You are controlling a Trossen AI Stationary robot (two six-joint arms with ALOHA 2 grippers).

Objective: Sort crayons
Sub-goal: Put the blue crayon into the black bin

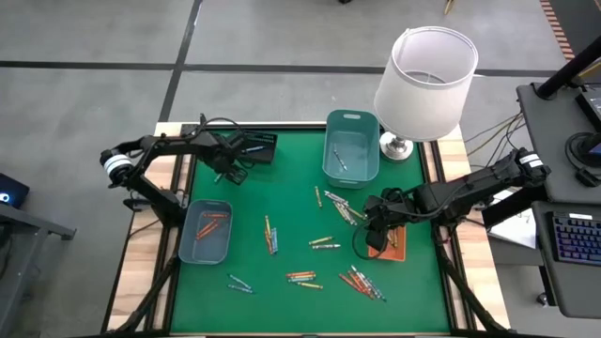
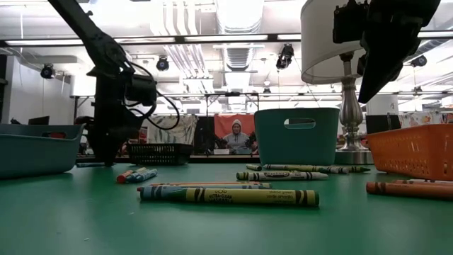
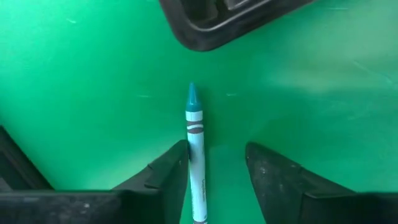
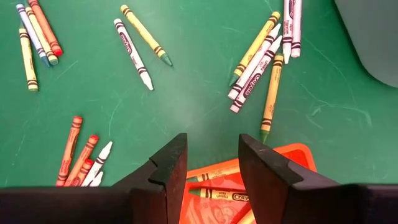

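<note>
Several crayons (image 1: 324,242) lie loose on the green mat (image 1: 282,202), more of them in the right wrist view (image 4: 255,62). My left gripper (image 3: 214,168) points down at the far left of the mat (image 1: 230,171), open. A teal crayon (image 3: 195,143) lies flat between its fingers, tip pointing away. My right gripper (image 4: 211,165) hangs open and holds nothing, above an orange tray (image 4: 249,186) with crayons in it at the mat's right (image 1: 390,242). My left gripper comes from above with its fingers on either side of the teal crayon, across its length. One finger (image 3: 174,165) lies right at the crayon's long side (image 3: 194,163); whether it touches, I cannot tell. The other finger (image 3: 267,171) stands apart. The crayon rests flat on the mat.
A black tray (image 3: 217,25) lies just beyond the teal crayon. A teal bin (image 1: 352,150) stands at the far middle, a grey-blue tray (image 1: 207,233) with crayons at the left. A white-shaded lamp (image 1: 424,84) stands at the far right corner.
</note>
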